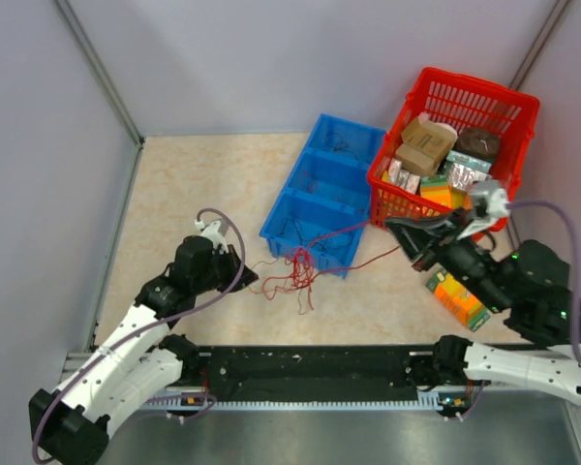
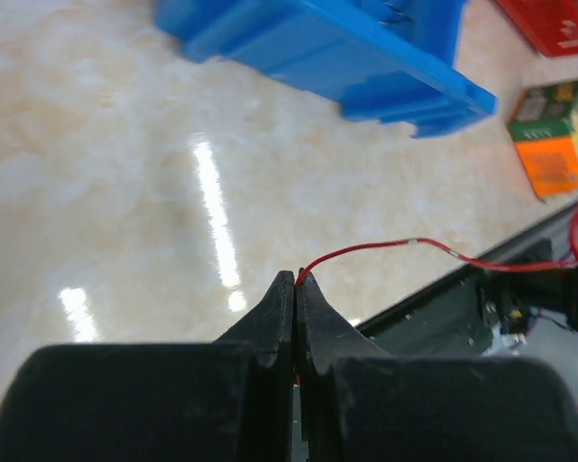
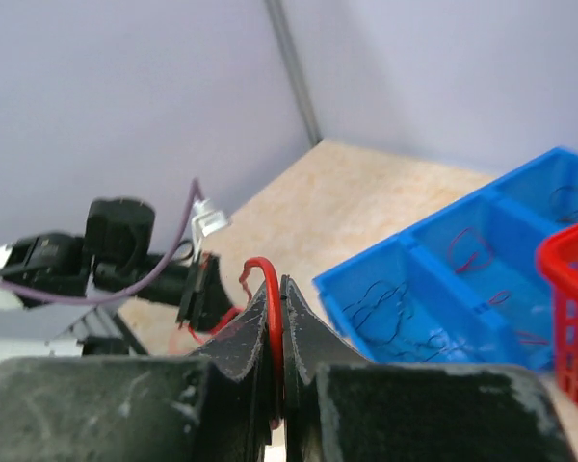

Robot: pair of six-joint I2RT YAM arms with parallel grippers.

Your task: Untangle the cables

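A tangle of thin red cable (image 1: 296,273) with dark strands hangs in the air between my two grippers. My left gripper (image 1: 248,277) sits just left of the tangle, shut on a red cable (image 2: 366,250) that runs off to the right. My right gripper (image 1: 392,227) is raised by the red basket, shut on a red cable (image 3: 273,318) that loops out above its fingertips (image 3: 299,300). A red strand (image 1: 353,260) stretches from the tangle up toward my right gripper.
A blue three-compartment bin (image 1: 321,191) holds thin dark and red wires. A red basket (image 1: 457,145) of packets stands at the back right. An orange-green box (image 1: 457,298) lies under my right arm. A black rail runs along the near edge (image 1: 310,368).
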